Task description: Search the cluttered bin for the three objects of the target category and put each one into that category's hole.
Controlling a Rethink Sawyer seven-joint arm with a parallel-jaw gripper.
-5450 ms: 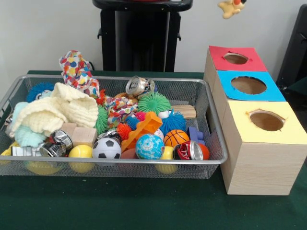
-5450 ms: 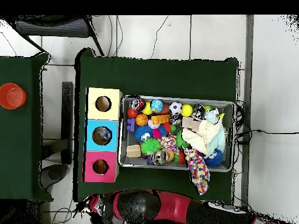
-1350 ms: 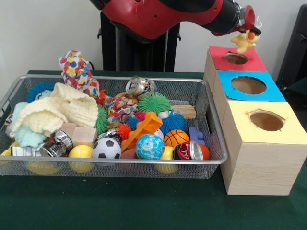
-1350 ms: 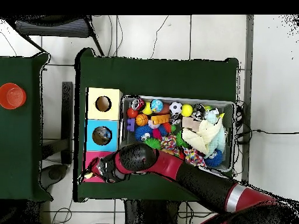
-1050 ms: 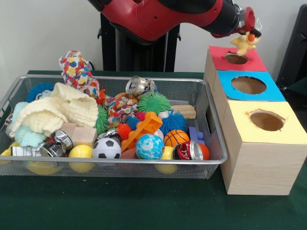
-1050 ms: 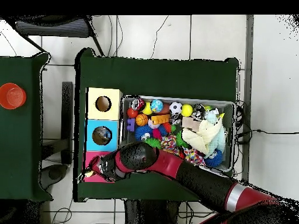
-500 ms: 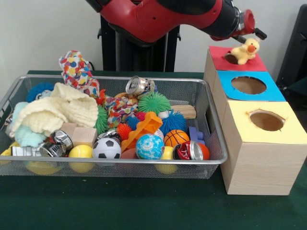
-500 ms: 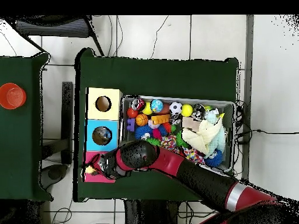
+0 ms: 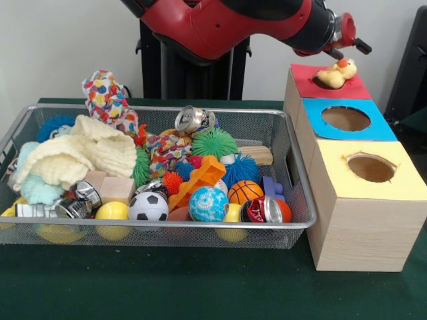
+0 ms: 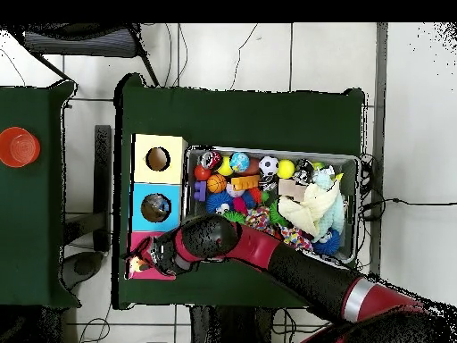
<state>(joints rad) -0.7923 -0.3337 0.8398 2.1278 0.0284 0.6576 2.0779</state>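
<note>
Three wooden boxes sit right of the wire mesh bin [image 9: 293, 193] in the front view: red-topped box [image 9: 353, 87] farthest, blue-topped box [image 9: 347, 120], yellow-topped box [image 9: 370, 170] nearest. Yellow plush duck [image 9: 335, 72] lies over the red top's hole, free of the gripper [image 9: 350, 40] just above; fingers are spread open. Bin crammed with balls, cans, cloths, soccer ball [image 9: 148, 207] in front. Overhead view: arm [image 10: 268, 259] reaches over the red-topped box, duck [image 10: 136, 264] at its edge, bin [image 10: 353, 161] beside the boxes.
</note>
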